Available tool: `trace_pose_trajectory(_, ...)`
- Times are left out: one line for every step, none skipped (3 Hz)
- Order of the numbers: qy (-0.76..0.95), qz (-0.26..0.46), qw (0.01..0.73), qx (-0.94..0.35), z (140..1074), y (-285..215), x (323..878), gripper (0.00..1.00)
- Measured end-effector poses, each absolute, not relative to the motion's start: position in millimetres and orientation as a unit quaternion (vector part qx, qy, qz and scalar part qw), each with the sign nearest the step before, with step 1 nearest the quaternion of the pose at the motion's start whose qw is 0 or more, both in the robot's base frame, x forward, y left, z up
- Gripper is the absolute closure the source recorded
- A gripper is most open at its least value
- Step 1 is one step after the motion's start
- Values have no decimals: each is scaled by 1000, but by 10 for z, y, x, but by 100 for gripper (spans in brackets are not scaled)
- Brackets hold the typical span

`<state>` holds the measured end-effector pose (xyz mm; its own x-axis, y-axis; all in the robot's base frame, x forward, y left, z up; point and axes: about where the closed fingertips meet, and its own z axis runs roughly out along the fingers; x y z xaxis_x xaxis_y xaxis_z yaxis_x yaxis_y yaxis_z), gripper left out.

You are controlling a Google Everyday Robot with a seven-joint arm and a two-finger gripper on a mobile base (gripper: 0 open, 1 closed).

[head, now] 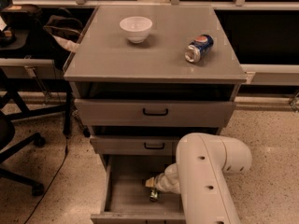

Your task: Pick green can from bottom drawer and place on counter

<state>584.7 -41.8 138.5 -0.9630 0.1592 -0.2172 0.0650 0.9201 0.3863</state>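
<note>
Grasp step: gripper (150,183) sits in the bottom drawer (125,196) at the green can (153,196), whether closed I cannot tell; next comes a secure lift to the tabletop (159,59).

A single camera looks down from high on the near side of the drawer cabinet, facing the dark windows at the far end. It sits close. The robot's own pale arm (205,181) fills the near right corner and reaches left into the open bottom drawer (124,190), where the pincer (152,183) hangs low in frame (just beside the green can (153,196)). The desk (154,59) lies mid-frame, seen steeply from above, and an office chair (5,132) is cropped at the left.
</note>
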Motion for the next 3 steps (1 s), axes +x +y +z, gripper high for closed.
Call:
trace_pose_trajectory(972, 191, 123, 58, 1385, -418, 5847, 62)
trace_pose_trajectory(972, 191, 123, 58, 1384, -417, 5847, 85)
trace_pose_trajectory(972, 191, 123, 58, 1384, -417, 5847, 100)
